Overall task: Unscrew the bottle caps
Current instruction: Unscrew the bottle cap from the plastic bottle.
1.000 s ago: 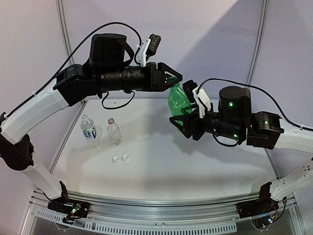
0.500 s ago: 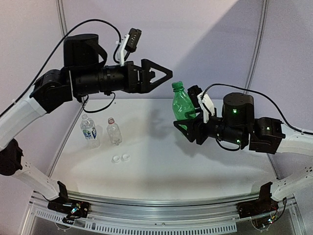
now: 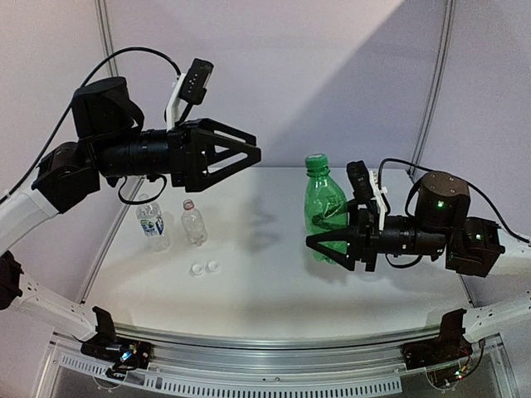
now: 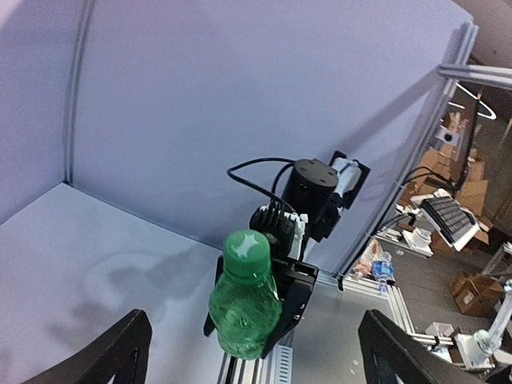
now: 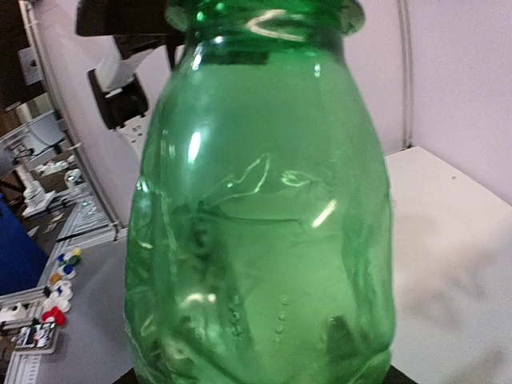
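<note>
The green bottle (image 3: pixel 325 207) is upright with its green cap (image 3: pixel 314 161) on. My right gripper (image 3: pixel 322 247) is shut on its lower body and holds it above the table. In the left wrist view the bottle (image 4: pixel 244 308) and cap (image 4: pixel 246 250) sit between my widely spread fingers (image 4: pixel 128 344). My left gripper (image 3: pixel 249 156) is open and empty, up and to the left of the cap. The labelled clear bottle (image 3: pixel 152 222) and the short clear bottle (image 3: pixel 193 224) stand at the left, uncapped. Two white caps (image 3: pixel 197 269) (image 3: pixel 213 265) lie in front of them. The green bottle fills the right wrist view (image 5: pixel 264 240).
The white table (image 3: pixel 265 282) is backed by a lilac wall panel (image 3: pixel 332 75). An aluminium rail (image 3: pixel 265 352) runs along the near edge. The table's left edge lies close to the two clear bottles.
My left gripper has let go of the green cap, opened and pulled back to the left. My right gripper has carried the bottle right and lower. The cap stays on.
</note>
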`<state>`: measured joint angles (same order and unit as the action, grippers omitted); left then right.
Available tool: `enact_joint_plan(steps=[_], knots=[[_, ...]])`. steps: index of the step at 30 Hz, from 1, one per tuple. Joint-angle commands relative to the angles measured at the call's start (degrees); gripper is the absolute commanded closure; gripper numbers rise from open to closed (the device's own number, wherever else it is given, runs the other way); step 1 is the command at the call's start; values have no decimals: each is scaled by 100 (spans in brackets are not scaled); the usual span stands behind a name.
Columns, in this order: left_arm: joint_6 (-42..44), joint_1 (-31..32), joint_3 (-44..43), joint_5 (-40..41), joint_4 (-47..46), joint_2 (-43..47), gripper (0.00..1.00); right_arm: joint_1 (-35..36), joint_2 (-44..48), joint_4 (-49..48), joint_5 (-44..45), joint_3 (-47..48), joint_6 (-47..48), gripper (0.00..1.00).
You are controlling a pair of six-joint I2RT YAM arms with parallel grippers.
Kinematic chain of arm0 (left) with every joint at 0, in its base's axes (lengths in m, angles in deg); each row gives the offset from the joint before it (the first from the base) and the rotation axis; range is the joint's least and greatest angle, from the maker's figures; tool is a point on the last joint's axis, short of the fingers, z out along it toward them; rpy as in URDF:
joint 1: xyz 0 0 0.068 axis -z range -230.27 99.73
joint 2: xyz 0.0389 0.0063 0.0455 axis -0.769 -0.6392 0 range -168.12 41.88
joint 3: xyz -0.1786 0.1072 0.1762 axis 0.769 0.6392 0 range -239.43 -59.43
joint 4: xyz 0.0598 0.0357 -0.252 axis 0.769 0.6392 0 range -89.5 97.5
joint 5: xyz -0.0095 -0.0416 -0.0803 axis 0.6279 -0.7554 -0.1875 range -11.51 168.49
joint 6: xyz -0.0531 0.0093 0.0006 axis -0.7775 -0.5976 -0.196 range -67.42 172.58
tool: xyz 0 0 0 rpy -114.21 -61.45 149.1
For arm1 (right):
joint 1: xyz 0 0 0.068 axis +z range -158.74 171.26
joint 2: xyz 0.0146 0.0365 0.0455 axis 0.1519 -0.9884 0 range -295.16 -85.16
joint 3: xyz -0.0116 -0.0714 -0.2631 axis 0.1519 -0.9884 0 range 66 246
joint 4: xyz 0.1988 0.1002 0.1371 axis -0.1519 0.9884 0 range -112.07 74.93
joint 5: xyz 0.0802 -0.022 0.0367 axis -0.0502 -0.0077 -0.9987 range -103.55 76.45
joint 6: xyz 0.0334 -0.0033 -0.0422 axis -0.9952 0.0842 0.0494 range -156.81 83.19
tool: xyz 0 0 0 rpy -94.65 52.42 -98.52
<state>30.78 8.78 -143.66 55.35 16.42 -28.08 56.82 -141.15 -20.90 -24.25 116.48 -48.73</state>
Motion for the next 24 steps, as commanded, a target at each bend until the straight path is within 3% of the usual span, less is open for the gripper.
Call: enact_joint_plan(steps=[1, 16, 24], knots=[[162, -104, 44, -651, -478, -183, 9, -12, -112, 33, -1286, 238, -156, 100], [19, -113, -173, -1378, -730, -746, 25, -5, -586, -54, -1627, 629, -354, 100], [-21, -108, -188, -1375, -690, -847, 27, -2, -648, -47, -1645, 693, -372, 100]])
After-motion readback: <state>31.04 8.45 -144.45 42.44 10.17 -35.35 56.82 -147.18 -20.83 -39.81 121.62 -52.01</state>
